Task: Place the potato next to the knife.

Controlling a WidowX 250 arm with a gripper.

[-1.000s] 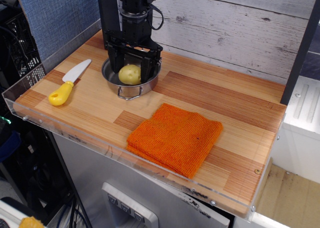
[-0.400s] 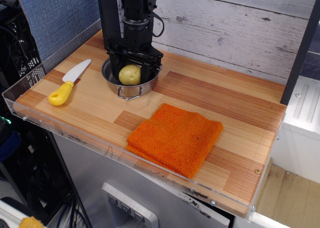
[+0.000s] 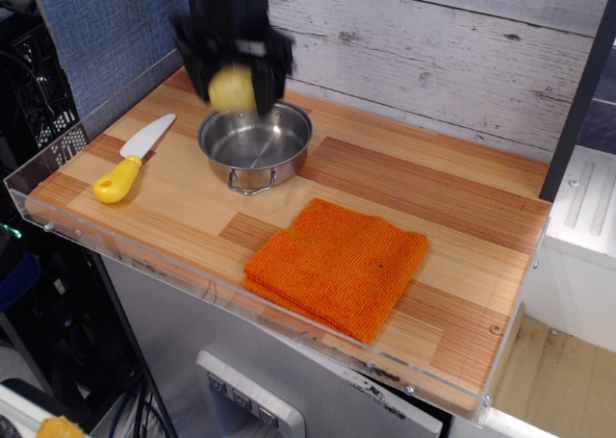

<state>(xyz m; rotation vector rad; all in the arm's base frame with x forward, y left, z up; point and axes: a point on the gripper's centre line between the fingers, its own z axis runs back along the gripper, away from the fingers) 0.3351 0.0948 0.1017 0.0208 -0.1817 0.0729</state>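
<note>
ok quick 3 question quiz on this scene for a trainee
1. True or false: the potato lies inside the pot.
2. What colour is the knife handle?
3. The cloth lies: A) under the pot B) in front of the pot, apart from it C) on the knife

Key
1. False: the pincer holds it above the pot's rim.
2. Yellow.
3. B
</note>
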